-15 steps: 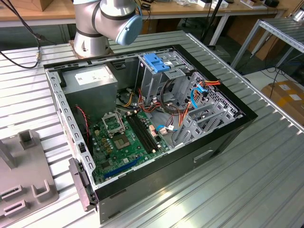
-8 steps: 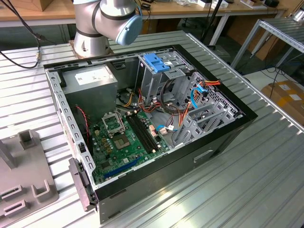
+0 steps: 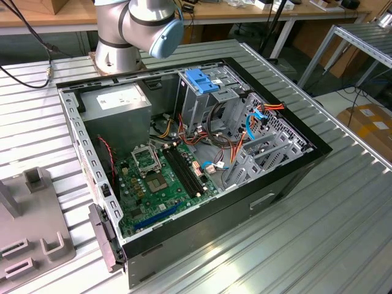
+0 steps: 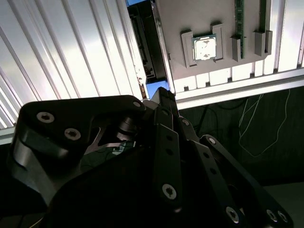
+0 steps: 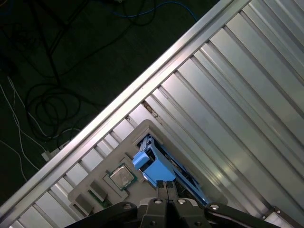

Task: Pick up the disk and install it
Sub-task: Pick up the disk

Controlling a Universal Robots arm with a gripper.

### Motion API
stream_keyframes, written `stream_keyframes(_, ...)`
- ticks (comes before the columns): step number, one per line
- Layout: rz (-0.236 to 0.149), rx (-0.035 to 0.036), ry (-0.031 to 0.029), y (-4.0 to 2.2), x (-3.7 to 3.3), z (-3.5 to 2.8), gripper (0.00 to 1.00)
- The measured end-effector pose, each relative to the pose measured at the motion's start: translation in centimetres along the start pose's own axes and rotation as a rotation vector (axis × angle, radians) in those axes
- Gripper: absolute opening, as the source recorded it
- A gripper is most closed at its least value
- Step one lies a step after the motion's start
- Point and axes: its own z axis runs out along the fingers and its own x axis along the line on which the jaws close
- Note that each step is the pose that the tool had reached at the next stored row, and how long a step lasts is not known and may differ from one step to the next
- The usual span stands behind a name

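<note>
The gripper (image 5: pixel 166 186) is sitting closest to the lens in both wrist views, its black linkages crowding the foreground. Its jaws are resting together with no visible gap, and nothing is showing between them. The tips are hovering just over the disk (image 5: pixel 154 167). The disk is standing on edge in a slot of the grey tray (image 5: pixel 142 130), its blue bracket facing up toward the tips. I cannot tell whether the tips are touching the bracket.

The likeliest trouble, as I judge it, is a descent with the jaws together. They would be pressing on the plastic bracket rather than straddling it, which could tilt the disk or wedge it in its slot. A pull that is not in line with the slot could also be dragging the tray along.

Beside the disk, the tray is holding a processor chip (image 5: pixel 122 176) in a square pocket. In the second wrist view a green circuit strip (image 4: pixel 239 19) is lying in a narrow slot.

In the exterior view the tray is lying at the exterior view's left on the ribbed metal table (image 3: pixel 318 245). The open computer case (image 3: pixel 288 177) is sitting near it. The case is holding a motherboard (image 3: pixel 159 184), a grey power-supply box (image 3: pixel 116 104), a drive cage (image 3: pixel 208 98) and loose cables (image 3: pixel 229 150), which could be snagging the disk on the way in.
</note>
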Motion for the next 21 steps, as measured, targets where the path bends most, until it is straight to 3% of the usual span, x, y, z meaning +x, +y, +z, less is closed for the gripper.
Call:
stream_keyframes(6, -0.007, 0.0001, -0.0003, 0.0, 0.0, 0.0, 0.11)
stream_keyframes(16, -0.095, 0.0013, -0.0034, 0.0, 0.0, 0.0, 0.11)
stream_keyframes(21, -0.111, 0.0015, -0.0038, 0.0, 0.0, 0.0, 0.11)
